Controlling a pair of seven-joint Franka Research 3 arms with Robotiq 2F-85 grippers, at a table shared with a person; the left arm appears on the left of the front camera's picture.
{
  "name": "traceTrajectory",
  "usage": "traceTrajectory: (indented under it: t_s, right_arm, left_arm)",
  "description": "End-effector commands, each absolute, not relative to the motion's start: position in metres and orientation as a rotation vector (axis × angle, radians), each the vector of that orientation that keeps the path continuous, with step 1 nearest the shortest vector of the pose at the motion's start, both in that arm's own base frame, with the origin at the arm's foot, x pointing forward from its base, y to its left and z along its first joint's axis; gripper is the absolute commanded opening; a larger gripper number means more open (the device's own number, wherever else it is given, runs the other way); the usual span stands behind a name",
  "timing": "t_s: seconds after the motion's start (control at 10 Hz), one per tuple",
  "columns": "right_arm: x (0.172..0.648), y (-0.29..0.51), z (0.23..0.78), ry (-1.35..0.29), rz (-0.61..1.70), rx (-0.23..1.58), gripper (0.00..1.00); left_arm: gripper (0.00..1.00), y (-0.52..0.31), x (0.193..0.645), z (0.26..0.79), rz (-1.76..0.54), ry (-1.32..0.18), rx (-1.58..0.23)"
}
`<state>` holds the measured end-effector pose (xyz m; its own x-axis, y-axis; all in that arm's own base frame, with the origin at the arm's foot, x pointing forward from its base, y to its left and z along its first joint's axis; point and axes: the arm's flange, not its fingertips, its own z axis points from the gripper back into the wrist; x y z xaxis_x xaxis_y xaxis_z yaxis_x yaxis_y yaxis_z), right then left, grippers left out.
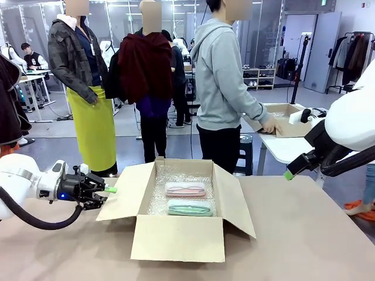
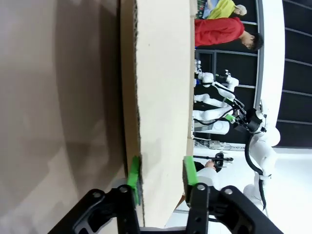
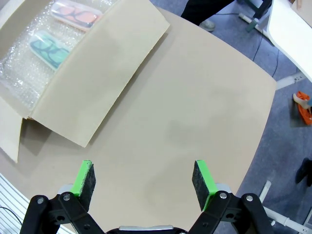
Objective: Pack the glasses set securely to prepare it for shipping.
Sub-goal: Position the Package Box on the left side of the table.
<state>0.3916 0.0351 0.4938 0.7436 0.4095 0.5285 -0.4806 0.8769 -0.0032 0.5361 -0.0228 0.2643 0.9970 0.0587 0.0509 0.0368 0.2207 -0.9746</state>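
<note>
The glasses set lies on bubble wrap inside an open cardboard box [image 1: 176, 237]: a pale pink case [image 1: 185, 189] behind a mint green case [image 1: 190, 207]. The right wrist view shows both from above, the pink case [image 3: 77, 14] and the green case [image 3: 48, 48]. My left gripper [image 1: 108, 189] is at the outer edge of the box's left flap [image 1: 126, 193]. In the left wrist view the flap [image 2: 163, 97] runs between the green pads [image 2: 134, 178], and the left gripper [image 2: 162, 178] is shut on it. My right gripper [image 3: 146, 178] hangs open and holds nothing above the bare table, right of the box [image 1: 289, 174].
All the box flaps stand open; the right flap [image 3: 105, 68] slopes toward my right gripper. The tan table [image 1: 304, 234] has free room right of and in front of the box. A person [image 1: 225, 88] stands beyond the far edge at another table, turned away.
</note>
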Motion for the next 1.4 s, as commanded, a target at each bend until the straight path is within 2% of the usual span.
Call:
traceTrajectory:
  t_s: [0.0, 0.1, 0.6, 1.3]
  right_arm:
    - [0.389, 0.038, 0.496, -0.538, 0.467, 0.137, 1.0]
    - [0.389, 0.038, 0.496, -0.538, 0.467, 0.137, 1.0]
    - [0.389, 0.038, 0.496, -0.538, 0.467, 0.137, 1.0]
    - [0.389, 0.038, 0.496, -0.538, 0.467, 0.137, 1.0]
  left_arm:
    - [0.03, -0.02, 0.538, 0.264, -0.02, -0.099, -1.431]
    - [0.0, -0.02, 0.537, 0.265, -0.027, -0.1, -1.432]
    - [0.0, -0.03, 0.533, 0.276, -0.083, -0.076, -1.45]
    - [0.02, -0.025, 0.535, 0.274, -0.044, -0.07, -1.424]
